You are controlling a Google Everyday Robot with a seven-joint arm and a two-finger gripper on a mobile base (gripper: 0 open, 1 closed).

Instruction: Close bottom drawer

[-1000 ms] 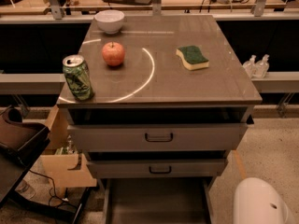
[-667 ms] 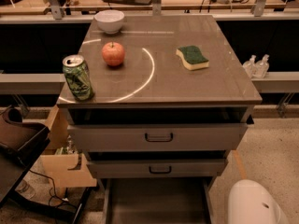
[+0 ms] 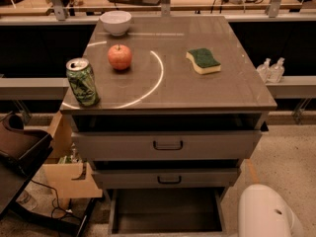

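Cannot read any text. See only pale, blurred markings on can [image 3: 82, 82] at desk's [image 3: 217, 90] front left corner; can make out nothing on two small bottles [image 3: 270, 69] right of desk.

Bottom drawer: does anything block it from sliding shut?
Nothing visible does. The bottom drawer stands pulled out, with nothing seen in its tray. The claw is not in view; only a white robot shell shows at lower right.

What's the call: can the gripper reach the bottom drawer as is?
Probably yes: bottom drawer stands pulled out, nothing seen blocking it. Gripper is out of view; only the white arm shell shows at lower right, beside the drawer.
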